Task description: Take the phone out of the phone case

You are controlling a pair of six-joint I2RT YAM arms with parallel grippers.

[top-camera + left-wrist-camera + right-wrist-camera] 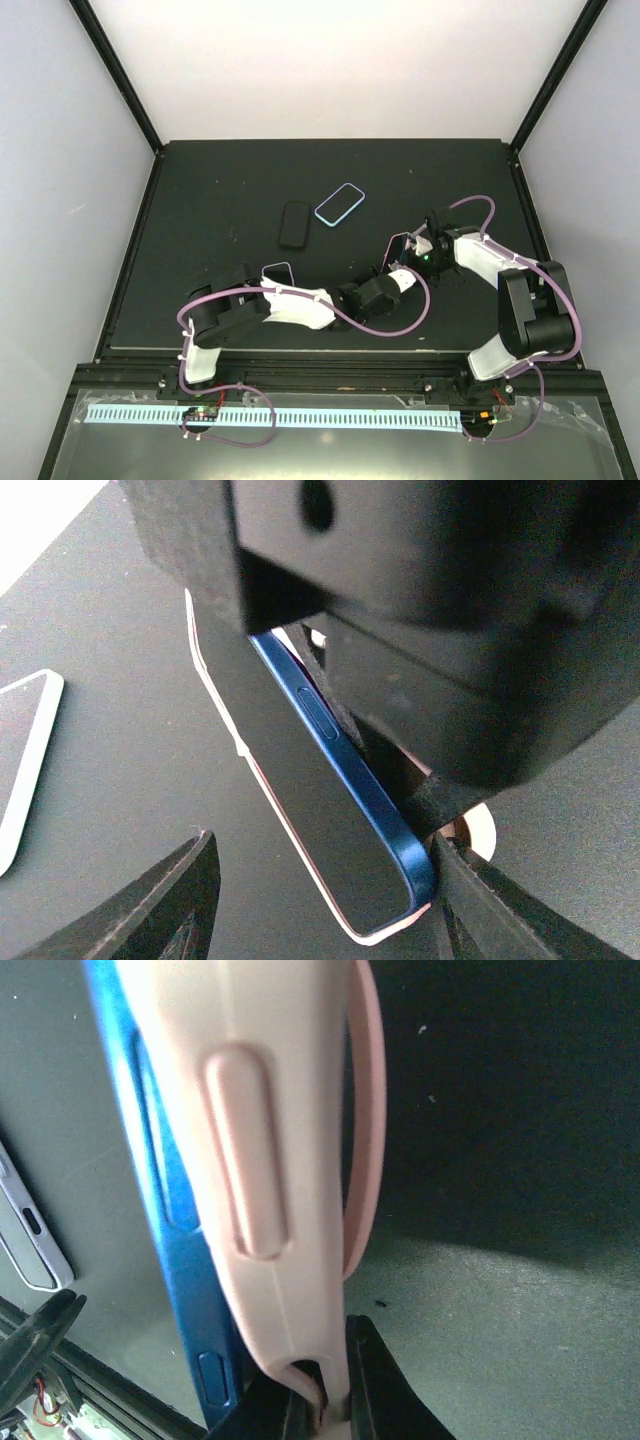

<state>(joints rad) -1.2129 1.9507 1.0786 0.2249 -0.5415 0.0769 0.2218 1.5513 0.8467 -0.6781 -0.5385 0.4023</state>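
Right tool tight on pink case, its arm bent leftward; left tool wide astride blue phone.

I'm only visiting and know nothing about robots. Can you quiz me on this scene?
1. True or false: the blue phone is completely out of the pink case.
2. Whose fingers pinch the case's edge? A left arm's; B right arm's; C neither.
3. Fill in: on the table, a ____ phone lies beside the pale-rimmed item.
Key: 1 false; 2 B, right fingers; 3 black phone.
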